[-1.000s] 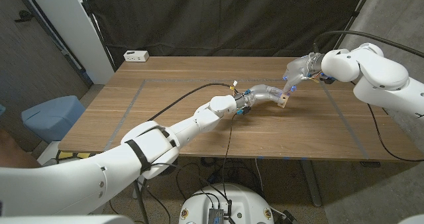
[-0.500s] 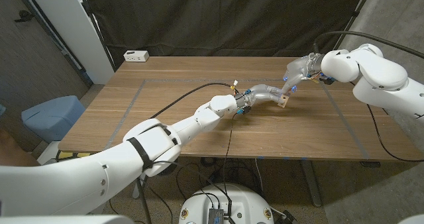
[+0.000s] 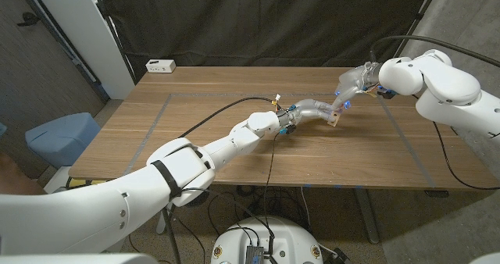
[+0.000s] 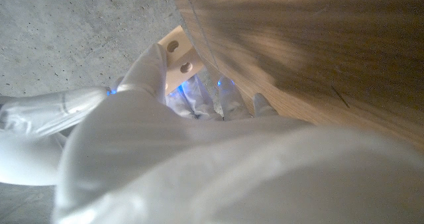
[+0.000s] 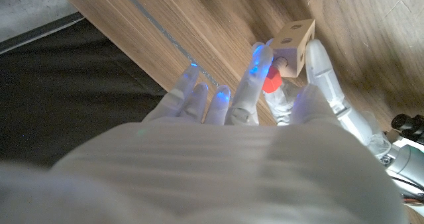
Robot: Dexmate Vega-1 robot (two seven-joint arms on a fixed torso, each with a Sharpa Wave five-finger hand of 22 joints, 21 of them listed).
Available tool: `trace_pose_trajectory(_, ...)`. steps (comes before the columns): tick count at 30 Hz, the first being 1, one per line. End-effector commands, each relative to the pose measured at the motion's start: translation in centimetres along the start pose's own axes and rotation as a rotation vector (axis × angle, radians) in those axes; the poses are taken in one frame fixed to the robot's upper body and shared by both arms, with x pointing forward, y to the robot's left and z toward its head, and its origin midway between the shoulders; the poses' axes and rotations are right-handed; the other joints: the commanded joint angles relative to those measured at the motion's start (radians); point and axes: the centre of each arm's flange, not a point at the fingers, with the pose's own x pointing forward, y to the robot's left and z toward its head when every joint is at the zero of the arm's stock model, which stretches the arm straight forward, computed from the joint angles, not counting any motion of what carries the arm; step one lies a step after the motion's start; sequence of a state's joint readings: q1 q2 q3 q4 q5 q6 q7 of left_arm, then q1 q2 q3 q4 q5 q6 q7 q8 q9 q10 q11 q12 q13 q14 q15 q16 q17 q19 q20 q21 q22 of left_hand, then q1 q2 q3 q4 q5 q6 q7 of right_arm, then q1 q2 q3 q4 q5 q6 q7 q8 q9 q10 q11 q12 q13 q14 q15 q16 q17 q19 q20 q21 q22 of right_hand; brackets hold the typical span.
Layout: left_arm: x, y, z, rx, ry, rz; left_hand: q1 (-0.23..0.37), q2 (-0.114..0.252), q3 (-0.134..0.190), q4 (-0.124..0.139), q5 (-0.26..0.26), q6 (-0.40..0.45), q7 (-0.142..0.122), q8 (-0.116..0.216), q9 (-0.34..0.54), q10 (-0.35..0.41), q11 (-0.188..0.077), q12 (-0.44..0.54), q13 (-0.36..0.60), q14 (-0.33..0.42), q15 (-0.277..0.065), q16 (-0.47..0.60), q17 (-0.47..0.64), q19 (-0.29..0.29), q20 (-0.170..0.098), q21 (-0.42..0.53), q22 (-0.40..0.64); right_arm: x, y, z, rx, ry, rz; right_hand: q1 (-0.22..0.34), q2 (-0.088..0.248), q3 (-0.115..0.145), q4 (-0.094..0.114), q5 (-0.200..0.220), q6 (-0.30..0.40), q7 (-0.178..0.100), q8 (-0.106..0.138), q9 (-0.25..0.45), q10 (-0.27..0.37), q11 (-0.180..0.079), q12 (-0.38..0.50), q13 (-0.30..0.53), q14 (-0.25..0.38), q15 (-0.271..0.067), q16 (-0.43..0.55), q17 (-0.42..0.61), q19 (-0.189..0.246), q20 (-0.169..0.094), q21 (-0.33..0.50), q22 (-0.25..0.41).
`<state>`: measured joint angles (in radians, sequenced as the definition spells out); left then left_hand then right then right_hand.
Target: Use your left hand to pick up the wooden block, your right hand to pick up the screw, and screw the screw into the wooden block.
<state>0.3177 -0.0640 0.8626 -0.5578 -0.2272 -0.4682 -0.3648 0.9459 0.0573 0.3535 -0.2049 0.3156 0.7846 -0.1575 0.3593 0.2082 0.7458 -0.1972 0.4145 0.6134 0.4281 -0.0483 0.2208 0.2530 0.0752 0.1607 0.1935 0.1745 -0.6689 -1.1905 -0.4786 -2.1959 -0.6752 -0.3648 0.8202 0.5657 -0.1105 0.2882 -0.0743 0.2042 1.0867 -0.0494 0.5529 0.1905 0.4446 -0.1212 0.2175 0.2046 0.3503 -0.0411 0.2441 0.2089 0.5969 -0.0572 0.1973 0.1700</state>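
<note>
A small pale wooden block (image 3: 334, 119) with round holes is held by my left hand (image 3: 311, 110) just above the table, right of centre; the holes show on the wooden block (image 4: 180, 57) past my left hand (image 4: 149, 78). My right hand (image 3: 351, 84) reaches down to the block from the far right. In the right wrist view my right hand (image 5: 278, 95) pinches a red screw (image 5: 271, 80) between thumb and a finger, its end against a hole in the block (image 5: 295, 47).
A white power strip (image 3: 160, 65) lies at the table's far left corner. A black cable (image 3: 219, 112) runs along my left arm. Grey tape lines (image 3: 155, 117) mark the wooden table (image 3: 203, 139). A blue bin (image 3: 62, 135) stands left of the table.
Nearly nothing differs; my right hand has shifted very slightly at the block, and my left hand keeps the block where it was.
</note>
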Motion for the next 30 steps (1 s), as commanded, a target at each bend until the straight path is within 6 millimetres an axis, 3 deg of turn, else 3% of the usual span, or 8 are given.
trace_pose_trajectory(1,0.0,0.1,0.0,0.001,-0.001,-0.001,-0.044,0.058,0.054,0.050,0.006,0.056,0.024,0.008,0.010,0.006,-0.002,0.004,0.006,0.009,-0.049,0.000,0.005,0.004,-0.001,0.007,0.006,-0.5,-0.2,-0.4,0.002,0.027,0.039,-0.011,0.003,-0.004,0.000,0.011,-0.020,0.002,-0.010,0.003,-0.008,0.006,-0.004,0.002,-0.005,-0.100,-0.003,0.001,-0.008,0.000,-0.005,0.003)
trace_pose_trajectory(8,-0.1,0.1,0.0,0.004,-0.002,-0.002,-0.044,0.057,0.054,0.050,0.006,0.057,0.024,0.007,0.010,0.004,-0.001,0.003,0.005,0.008,-0.051,0.000,0.005,0.004,-0.001,0.007,0.006,-0.7,-0.4,-0.8,0.007,0.043,0.057,-0.013,0.003,-0.008,-0.004,0.017,-0.061,0.004,-0.030,0.005,-0.023,0.027,-0.013,0.003,-0.016,-0.094,-0.010,-0.001,-0.016,0.004,-0.006,0.003)
trace_pose_trajectory(15,-0.2,0.3,0.0,0.016,-0.006,0.004,-0.039,0.056,0.053,0.046,0.005,0.056,0.024,0.006,0.010,0.004,0.000,0.004,0.005,0.007,-0.051,0.001,0.005,0.003,0.000,0.007,0.006,-0.6,-0.4,-1.4,0.021,0.057,0.083,-0.013,0.009,-0.011,-0.011,0.024,-0.165,0.003,-0.075,0.010,-0.058,0.045,-0.025,0.004,-0.040,-0.083,-0.024,-0.002,-0.027,0.012,-0.008,0.003)
trace_pose_trajectory(18,-0.3,0.3,0.1,0.027,-0.009,0.006,-0.038,0.056,0.052,0.045,0.005,0.055,0.023,0.006,0.010,0.003,0.000,0.003,0.005,0.006,-0.052,0.001,0.006,0.003,0.001,0.007,0.006,-0.7,-0.6,-1.5,0.026,0.057,0.081,-0.010,0.013,-0.012,-0.017,0.027,-0.220,0.003,-0.099,0.012,-0.080,0.066,-0.029,0.005,-0.052,-0.075,-0.030,-0.003,-0.034,0.018,-0.009,0.003)
trace_pose_trajectory(30,-0.3,0.2,0.3,0.054,-0.015,0.002,-0.036,0.053,0.049,0.045,0.004,0.057,0.020,0.006,0.010,0.003,-0.004,0.004,0.005,0.006,-0.052,0.003,0.007,0.003,0.000,0.007,0.006,-1.1,-1.3,-1.6,0.026,0.056,0.084,0.039,0.029,0.003,-0.050,0.021,-0.341,-0.007,-0.150,0.019,-0.144,0.074,-0.036,0.009,-0.088,-0.056,-0.043,-0.007,-0.062,0.040,-0.012,0.002)
